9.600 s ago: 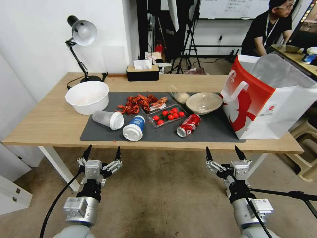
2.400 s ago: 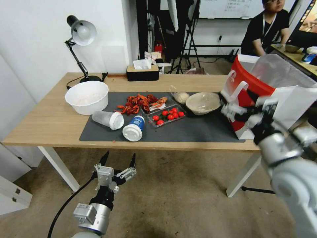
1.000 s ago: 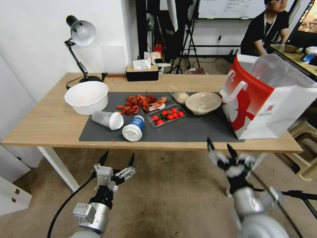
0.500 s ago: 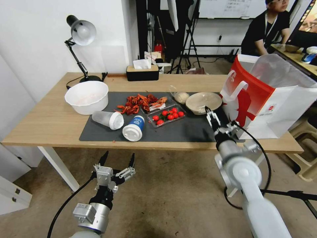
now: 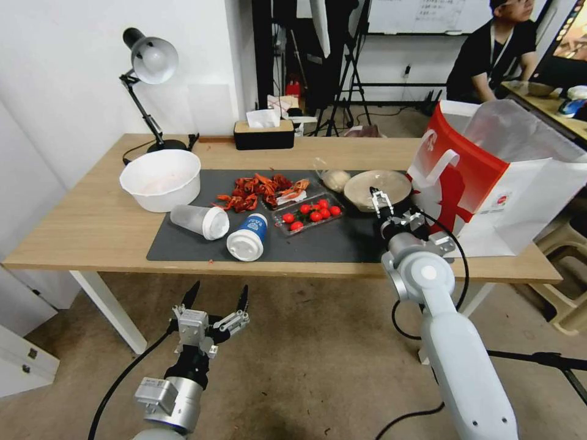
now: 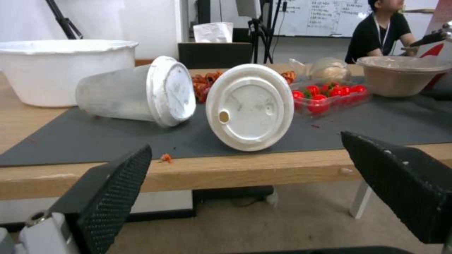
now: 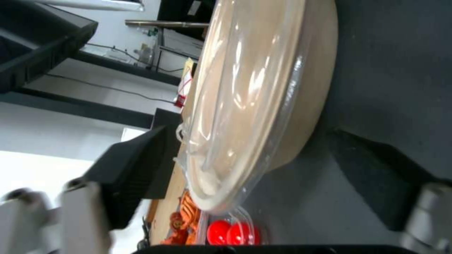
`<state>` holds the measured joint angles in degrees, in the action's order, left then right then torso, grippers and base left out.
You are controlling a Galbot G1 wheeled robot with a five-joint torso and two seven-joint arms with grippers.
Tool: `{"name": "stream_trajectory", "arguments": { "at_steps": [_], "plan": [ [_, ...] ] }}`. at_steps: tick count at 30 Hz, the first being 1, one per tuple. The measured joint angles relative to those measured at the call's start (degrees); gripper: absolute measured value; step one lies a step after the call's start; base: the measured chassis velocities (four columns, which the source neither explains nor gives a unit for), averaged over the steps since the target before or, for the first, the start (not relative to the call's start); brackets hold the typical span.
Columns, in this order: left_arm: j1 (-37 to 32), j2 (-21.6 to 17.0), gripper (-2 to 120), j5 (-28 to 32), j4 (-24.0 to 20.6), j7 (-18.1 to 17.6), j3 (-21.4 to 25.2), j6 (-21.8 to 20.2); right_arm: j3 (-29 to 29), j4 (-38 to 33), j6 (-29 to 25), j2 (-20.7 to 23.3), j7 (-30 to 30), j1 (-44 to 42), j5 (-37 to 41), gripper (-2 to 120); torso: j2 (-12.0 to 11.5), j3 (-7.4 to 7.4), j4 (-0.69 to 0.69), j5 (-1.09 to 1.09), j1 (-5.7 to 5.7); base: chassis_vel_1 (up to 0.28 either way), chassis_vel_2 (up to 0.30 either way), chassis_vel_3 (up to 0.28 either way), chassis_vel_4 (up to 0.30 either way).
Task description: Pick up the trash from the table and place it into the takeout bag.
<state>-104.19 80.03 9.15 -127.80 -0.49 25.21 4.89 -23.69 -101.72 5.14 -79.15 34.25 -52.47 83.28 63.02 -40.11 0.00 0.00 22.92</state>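
The right gripper (image 5: pixel 380 201) is spread open astride the clear lidded plastic bowl's (image 5: pixel 378 187) rim, apparently untouched; closing is called for next.

The left gripper (image 5: pixel 215 299) is parked open just in front of the table (image 5: pixel 92 226).

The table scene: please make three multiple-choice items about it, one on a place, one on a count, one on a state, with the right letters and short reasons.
1. Where is the right gripper?
A. at the lidded plastic bowl
B. over the white tub
C. below the table edge

2. How many lidded cups lie on the dark mat?
A. one
B. two
C. four

3. What state is the left gripper in?
A. shut on a cup
B. open, holding nothing
C. inside the takeout bag

Key: 1 A, its open fingers straddle the bowl's rim in the right wrist view; 2 B, the frosted cup and the blue-white cup lie on their sides; 3 B, its fingers are spread just in front of the table.
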Motion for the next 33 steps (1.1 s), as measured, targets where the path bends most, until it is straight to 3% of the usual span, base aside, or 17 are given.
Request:
{"name": "stream_trajectory", "arguments": {
  "at_steps": [2, 5, 11, 14, 20, 25, 28, 31, 33],
  "plan": [
    [0.01, -0.03, 100, 0.01, 0.04, -0.01, 0.0, 0.04, -0.03, 0.11, 0.08, -0.07, 0.05, 0.13, 0.01, 80, 0.0, 0.0, 0.0, 0.0, 0.0, 0.0, 0.0, 0.0, 0.0],
    [0.1, -0.21, 100, 0.12, 0.29, -0.04, 0.07, 0.21, -0.25, 0.54, 0.26, -0.14, 0.55, 0.56, 0.26, 64, 0.0, 0.0, 0.0, 0.0, 0.0, 0.0, 0.0, 0.0, 0.0],
    [0.1, -0.3, 100, 0.16, 0.36, 0.31, 0.08, 0.28, -0.82, 0.63, 1.03, -0.07, 0.82, 0.75, 0.9, 47, 0.0, 0.0, 0.0, 0.0, 0.0, 0.0, 0.0, 0.0, 0.0],
    [0.11, -0.4, 100, 0.17, 0.19, 0.37, 0.06, 0.28, -1.08, 0.19, 1.07, 0.36, 0.84, 0.47, 1.25, 31, 0.0, 0.0, 0.0, 0.0, 0.0, 0.0, 0.0, 0.0, 0.0],
    [0.07, -0.45, 100, 0.2, 0.11, 0.38, 0.09, 0.37, -1.33, -0.5, 1.08, 0.8, 1.03, 0.02, 1.44, 11, 0.0, 0.0, 0.0, 0.01, 0.0, 0.0, 0.0, 0.0, 0.0],
    [-0.03, -0.43, 100, 0.21, -0.04, 0.35, 0.11, 0.61, -1.2, -3.84, 1.33, 1.95, 0.26, -2.23, 0.25, 1, 0.0, 0.0, 0.0, 0.01, 0.0, 0.0, 0.0, 0.0, 0.0],
    [-0.02, -0.28, 100, 0.21, -0.16, 0.33, 0.1, 0.72, -0.55, -7.47, 2.46, 3.7, -0.99, -4.52, -3.67, 1, 0.0, 0.0, 0.0, 0.01, -0.01, 0.0, 0.0, 0.0, 0.0],
    [0.05, 0.31, 100, 0.21, -0.71, 0.3, -0.09, 0.72, 0.17, -13.74, 7.82, 7.75, -2.41, -9.01, -15.67, 1, 0.01, 0.01, -0.01, 0.01, 0.0, 0.0, 0.0, 0.0, 0.0],
    [0.05, 0.42, 100, 0.21, -0.8, 0.3, -0.14, 0.73, 0.31, -15.42, 9.55, 8.84, -2.45, -10.36, -18.75, 1, 0.01, 0.01, -0.01, 0.01, 0.0, 0.0, 0.0, 0.0, 0.0]
  ]
}}
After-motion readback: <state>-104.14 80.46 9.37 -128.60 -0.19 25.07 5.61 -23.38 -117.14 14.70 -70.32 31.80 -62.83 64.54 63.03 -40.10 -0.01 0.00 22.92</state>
